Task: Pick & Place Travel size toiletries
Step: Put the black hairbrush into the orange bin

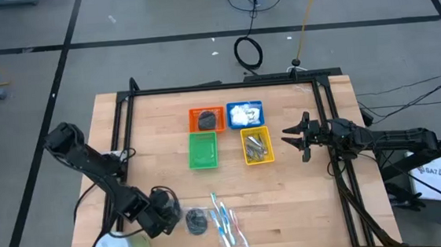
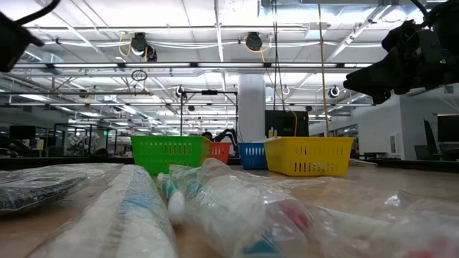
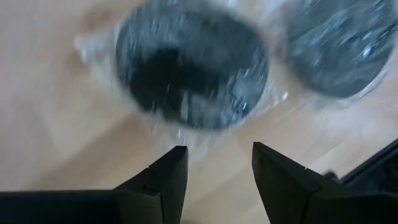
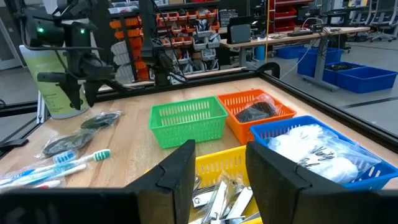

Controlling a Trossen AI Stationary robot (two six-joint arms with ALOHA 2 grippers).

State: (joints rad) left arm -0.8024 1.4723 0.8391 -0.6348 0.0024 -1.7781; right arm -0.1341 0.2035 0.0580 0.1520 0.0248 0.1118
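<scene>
Hovering released over the bench (image 1: pixel 158 136), the left hand (image 1: pixel 167 216) has two dark discs (image 1: pixel 196 220) just beside it at 3 o'clock in the high view, toothbrushes (image 1: pixel 226 222) beyond. The right hand (image 1: pixel 294 136), also released, waits well apart by the yellow basket (image 1: pixel 256 145); the left is nearer.
</scene>
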